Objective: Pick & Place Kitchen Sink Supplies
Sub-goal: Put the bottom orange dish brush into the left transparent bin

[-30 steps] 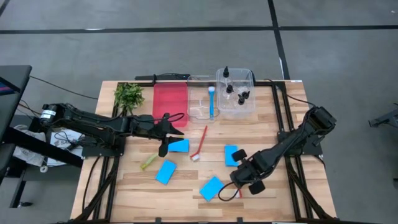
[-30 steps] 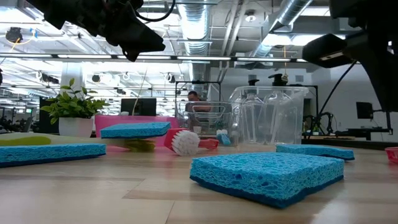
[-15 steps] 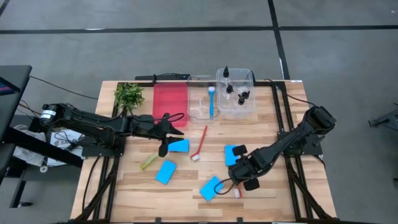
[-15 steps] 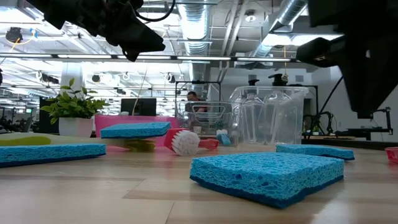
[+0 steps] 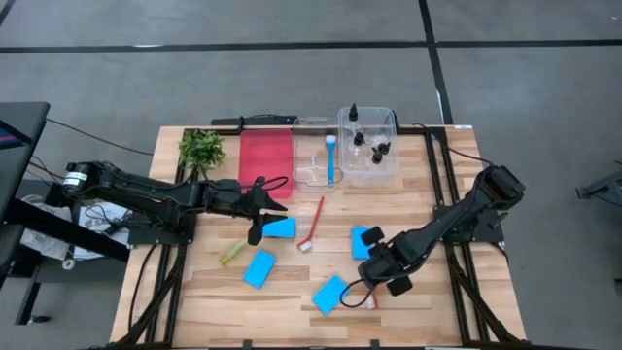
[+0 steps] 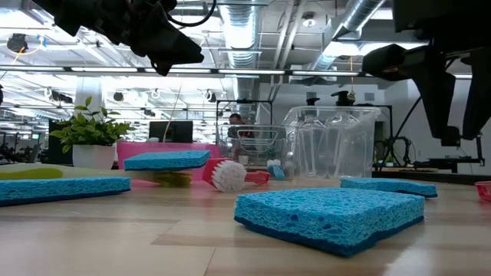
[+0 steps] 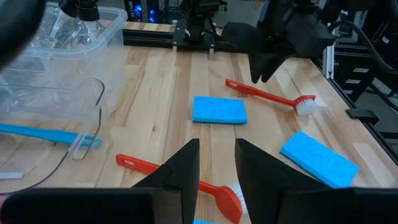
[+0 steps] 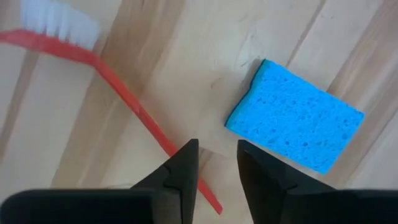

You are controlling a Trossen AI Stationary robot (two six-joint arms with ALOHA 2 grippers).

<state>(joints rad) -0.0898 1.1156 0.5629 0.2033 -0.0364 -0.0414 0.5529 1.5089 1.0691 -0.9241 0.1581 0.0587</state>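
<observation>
While both arms hang over the bench (image 5: 428, 321), I judge the step in hand to be the pick of a second red brush (image 8: 118, 87) at the near right.

The right gripper (image 5: 374, 275) hovers directly above that brush's handle, its jaws apart with a narrow gap and nothing between them; a blue sponge (image 8: 295, 121) lies just beside it.

The left gripper (image 5: 259, 206) waits mid-bench over another sponge (image 5: 280, 228), jaws slightly apart and empty.

One blue brush (image 5: 330, 160) and the bottles (image 5: 367, 144) already sit in the clear trays (image 5: 347, 170) at the far side. Four sponges, the red brush (image 5: 312, 226) at centre and a yellow-green brush (image 5: 231, 254) remain out.

Next move, in my judgement: lower the right jaws astride the handle, close, then carry it to the trays.
</observation>
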